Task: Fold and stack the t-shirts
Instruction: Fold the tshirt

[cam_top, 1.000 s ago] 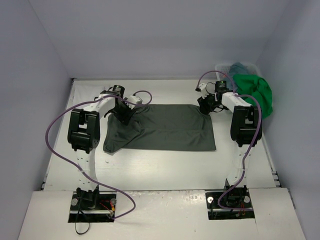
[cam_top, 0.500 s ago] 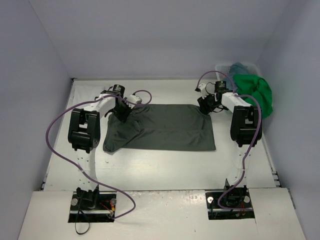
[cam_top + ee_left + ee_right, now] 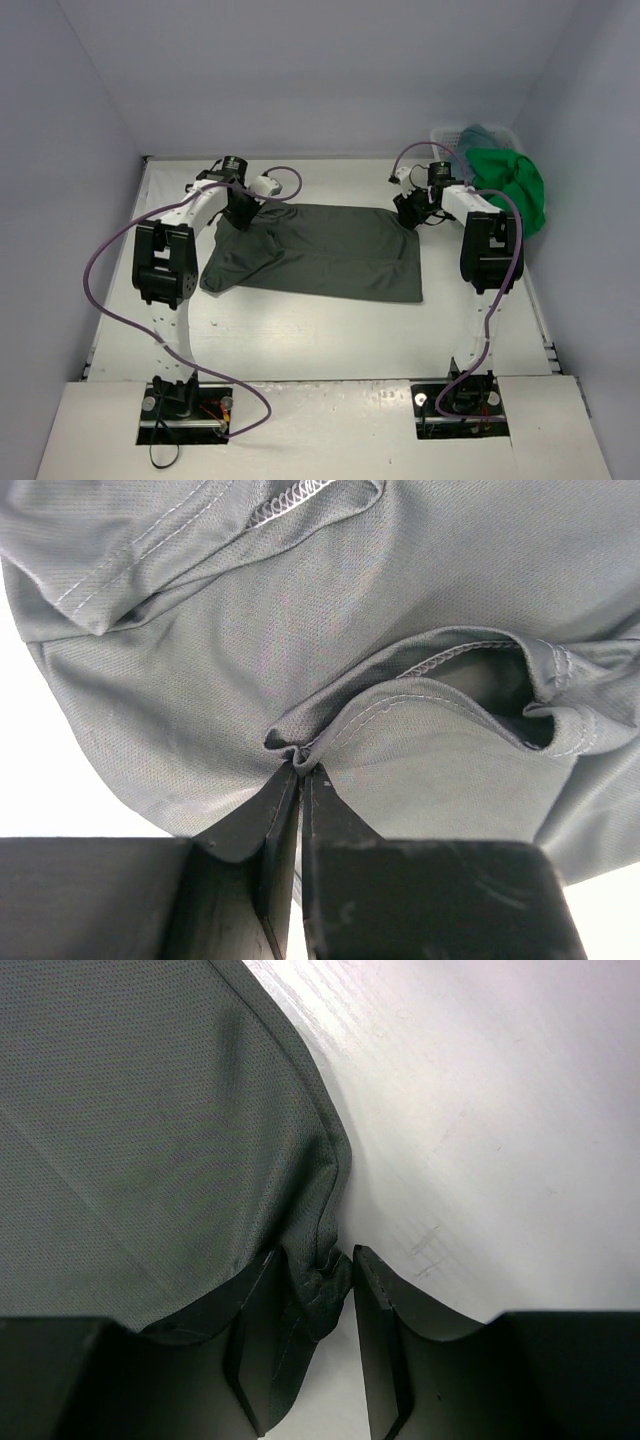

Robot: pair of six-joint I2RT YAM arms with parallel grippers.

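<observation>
**A:** What has changed in the last second?

**B:** Seen from above, the left gripper (image 3: 243, 212) has closed and drawn back toward the far side of the white table (image 3: 300, 340). The dark grey-green cloth t-shirt (image 3: 320, 260) went with it. The cloth trailing from that gripper now slants toward the near left, and the shirt's near right corner has slid a little to the left. The right gripper (image 3: 412, 212) has hardly moved, and its jaws have narrowed slightly.

**A:** How does the left one stand now?

**B:** Fully closed. In its wrist view the two black fingers (image 3: 278, 820) meet, and a small fold of the stitched hem is pinched at their tips. The rest of the shirt (image 3: 200, 660) spreads out just beyond them.

**A:** And the right one?

**B:** Its jaws are partly closed. The bunched corner of the hem (image 3: 322, 1278) sits between them, pressed against one finger and reaching the other near the tips. The shirt body (image 3: 150, 1110) lies ahead and to one side of the fingers, with bare table (image 3: 480, 1110) on the other side.

**A:** Where are the other shirts?

**B:** Just outboard of the right gripper, a bright green cloth t-shirt (image 3: 510, 185) is heaped against the side wall. Behind it stands a white plastic mesh basket (image 3: 445, 138) with teal-blue cloth (image 3: 480, 133) showing in it.
</observation>
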